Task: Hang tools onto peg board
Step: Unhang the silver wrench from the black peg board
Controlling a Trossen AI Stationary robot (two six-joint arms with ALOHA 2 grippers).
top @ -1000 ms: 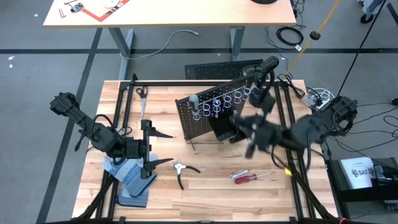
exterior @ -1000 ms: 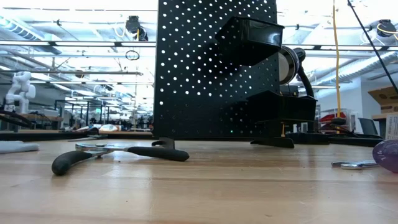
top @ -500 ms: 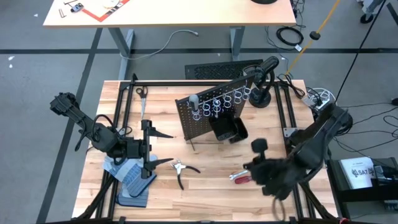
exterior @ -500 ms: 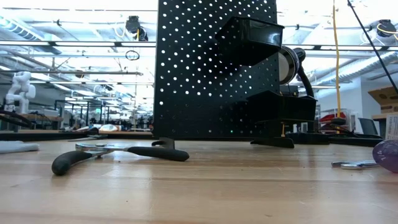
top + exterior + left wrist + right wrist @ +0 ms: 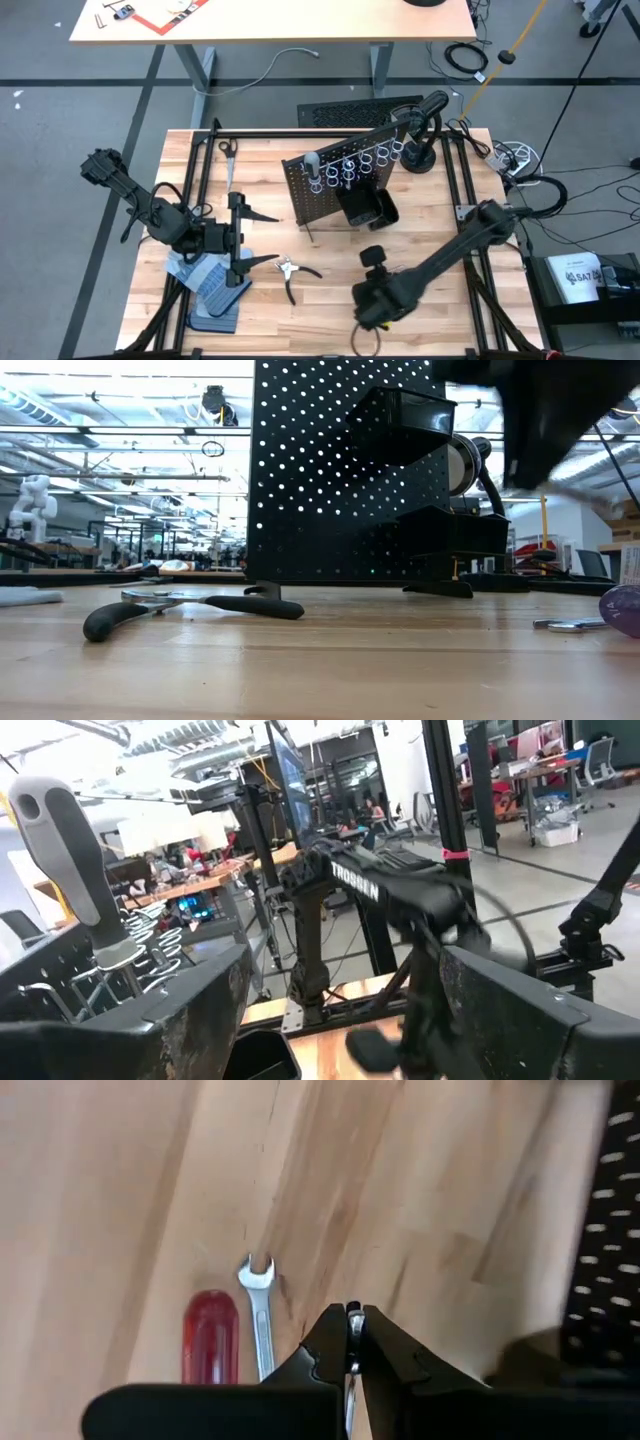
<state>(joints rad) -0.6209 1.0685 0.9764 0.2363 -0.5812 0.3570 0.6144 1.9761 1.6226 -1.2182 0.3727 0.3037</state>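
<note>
The black peg board (image 5: 340,178) stands upright at the table's middle, with silver rings and a black bin (image 5: 366,210). A grey-handled screwdriver (image 5: 66,860) hangs in one ring. Black-and-silver pliers (image 5: 291,271) lie flat on the wood near the board. A red-handled screwdriver (image 5: 209,1338) and a silver wrench (image 5: 262,1318) lie side by side on the table. My right gripper (image 5: 353,1332) hovers shut just above them, pointing steeply down, and in the high view it (image 5: 372,303) hides them. My left gripper (image 5: 240,237) waits open at the left, facing the board.
Blue-grey gloves (image 5: 203,278) lie on a ribbed mat (image 5: 216,312) at the near left. Another small tool (image 5: 228,150) lies at the far left. A black stand (image 5: 420,135) rises behind the board. A black frame (image 5: 330,131) runs round the table's edges.
My right gripper has swung from beside the peg board's bin toward the table's near edge and down. It has tipped from nearly level to pointing steeply down and stayed shut. It now covers the red screwdriver in the high view.
</note>
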